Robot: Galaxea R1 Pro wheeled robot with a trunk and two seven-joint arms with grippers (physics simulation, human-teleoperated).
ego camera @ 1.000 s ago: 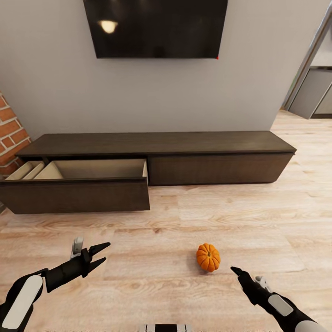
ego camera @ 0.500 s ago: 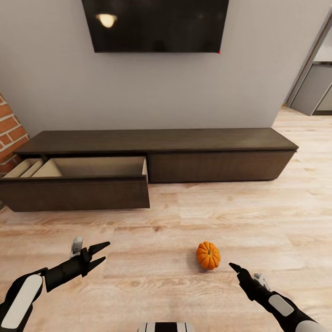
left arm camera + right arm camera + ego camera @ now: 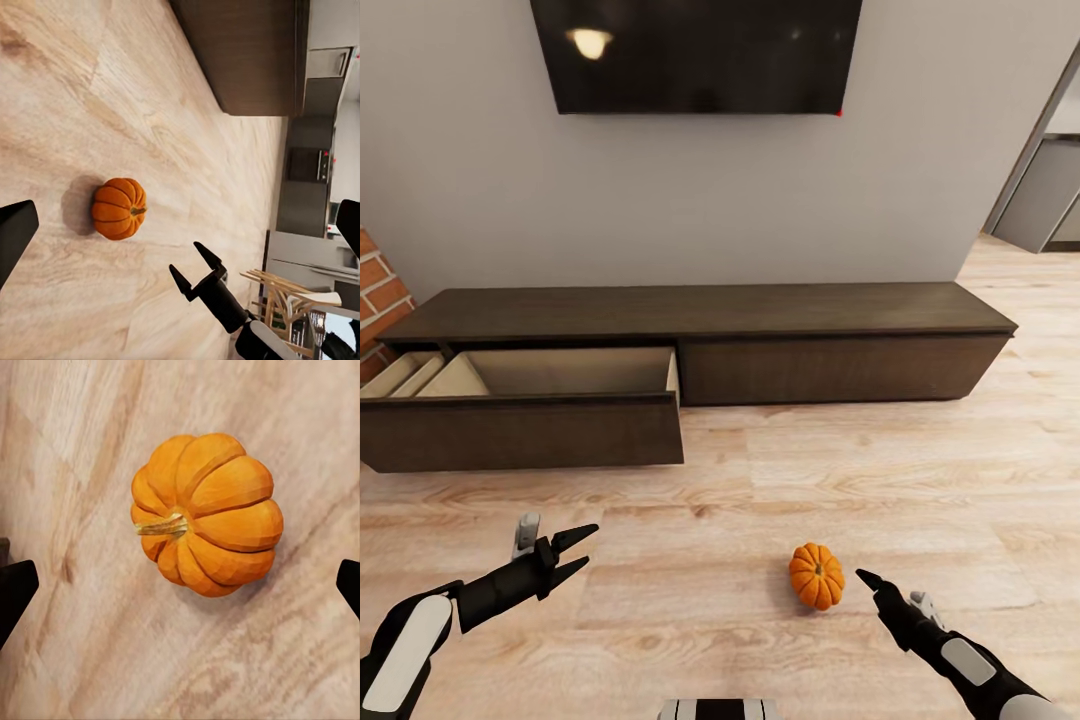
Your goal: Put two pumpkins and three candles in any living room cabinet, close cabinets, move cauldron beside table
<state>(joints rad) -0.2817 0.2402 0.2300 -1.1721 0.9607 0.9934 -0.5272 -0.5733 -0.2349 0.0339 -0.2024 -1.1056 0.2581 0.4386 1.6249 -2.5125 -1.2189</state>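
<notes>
Orange ribbed pumpkin (image 3: pixel 204 514): rigid, light, probably slick; you should pinch across its belly, lower right of head frame.
Right pincer (image 3: pixel 872 585): spread, empty.
Left pincer (image 3: pixel 572 552): spread, empty.

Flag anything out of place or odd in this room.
A pumpkin sits on the bare wood floor rather than in storage, just ahead of the open right gripper. The cabinet has its left drawer pulled wide open.
</notes>
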